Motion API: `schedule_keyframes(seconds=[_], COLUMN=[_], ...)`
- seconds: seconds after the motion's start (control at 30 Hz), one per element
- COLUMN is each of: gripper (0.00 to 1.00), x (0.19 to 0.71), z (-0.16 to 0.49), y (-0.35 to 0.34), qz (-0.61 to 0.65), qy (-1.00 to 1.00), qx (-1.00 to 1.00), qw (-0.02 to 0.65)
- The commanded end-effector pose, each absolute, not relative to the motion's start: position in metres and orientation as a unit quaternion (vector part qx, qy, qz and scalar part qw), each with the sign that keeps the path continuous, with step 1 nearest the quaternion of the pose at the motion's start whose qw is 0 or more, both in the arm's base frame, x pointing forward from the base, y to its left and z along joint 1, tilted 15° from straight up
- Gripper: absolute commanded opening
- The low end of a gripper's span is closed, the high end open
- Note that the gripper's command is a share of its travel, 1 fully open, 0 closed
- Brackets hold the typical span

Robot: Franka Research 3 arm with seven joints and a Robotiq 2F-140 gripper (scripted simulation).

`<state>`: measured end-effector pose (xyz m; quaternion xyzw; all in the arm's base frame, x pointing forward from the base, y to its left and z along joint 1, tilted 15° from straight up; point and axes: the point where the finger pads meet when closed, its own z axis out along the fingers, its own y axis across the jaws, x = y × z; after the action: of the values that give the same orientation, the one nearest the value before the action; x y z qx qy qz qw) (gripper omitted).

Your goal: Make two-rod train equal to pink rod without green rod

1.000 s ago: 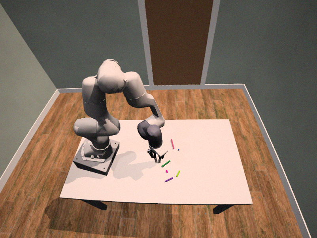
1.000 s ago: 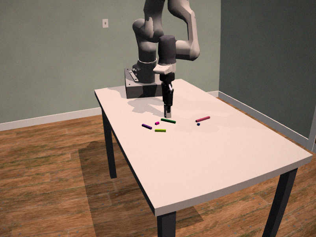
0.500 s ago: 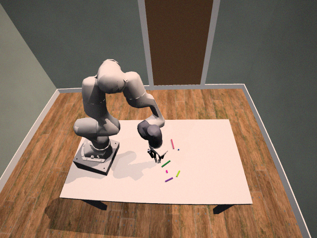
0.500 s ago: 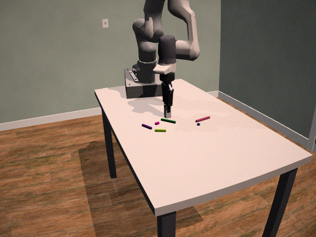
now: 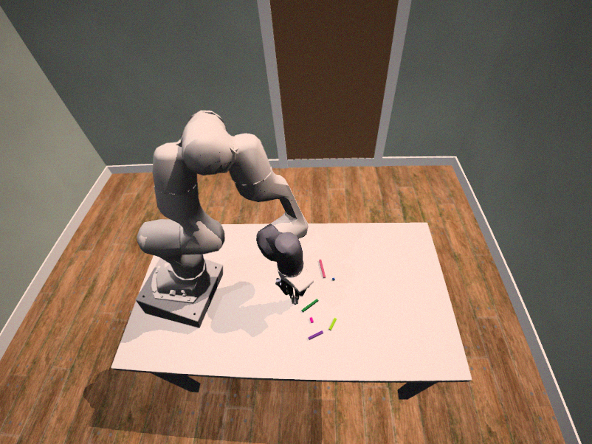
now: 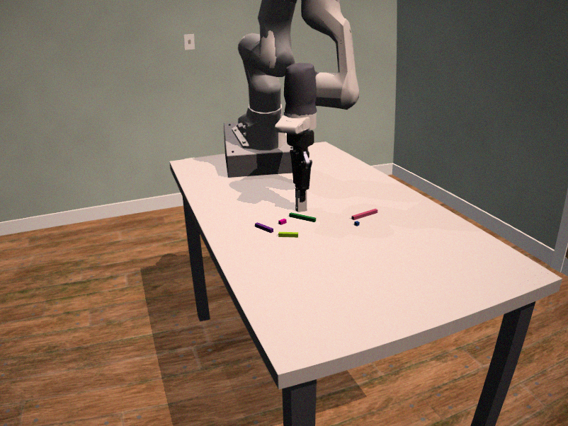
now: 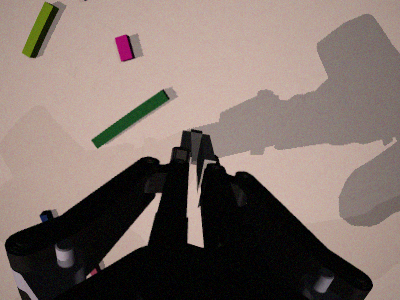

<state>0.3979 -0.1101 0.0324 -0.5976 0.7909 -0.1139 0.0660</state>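
My gripper (image 5: 294, 299) (image 6: 300, 206) points straight down at the table and shows in the exterior view (image 6: 300, 204) and the wrist view (image 7: 195, 150). It is shut on a short grey rod (image 7: 194, 142), held at the fingertips just over the table. A green rod (image 5: 309, 305) (image 6: 302, 216) (image 7: 130, 118) lies close beside the fingers. Further out lie a magenta rod (image 5: 311, 319) (image 7: 124, 48), a lime rod (image 5: 332, 324) (image 7: 39, 29) and a purple rod (image 5: 315, 335). The pink rod (image 5: 322, 268) (image 6: 365, 213) lies apart with a tiny blue rod (image 5: 333, 279) beside it.
The robot base (image 5: 179, 286) stands on the table's left end. The rods lie loosely spread near the table's middle, none touching another. The table edge nearest the purple rod shows in the exterior view (image 6: 215, 256).
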Motion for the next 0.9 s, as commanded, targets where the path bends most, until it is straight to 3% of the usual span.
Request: schedule_keyframes(seconds=[0.0, 0.87], gripper=[0.03, 0.03], x=[0.3999, 0.3994], z=[0.0335, 0.0356], y=[-0.1106, -0.1106], qz=[-0.116, -0.117], qy=[0.788, 0.788], qx=[-0.6, -0.6], qw=[0.066, 0.066])
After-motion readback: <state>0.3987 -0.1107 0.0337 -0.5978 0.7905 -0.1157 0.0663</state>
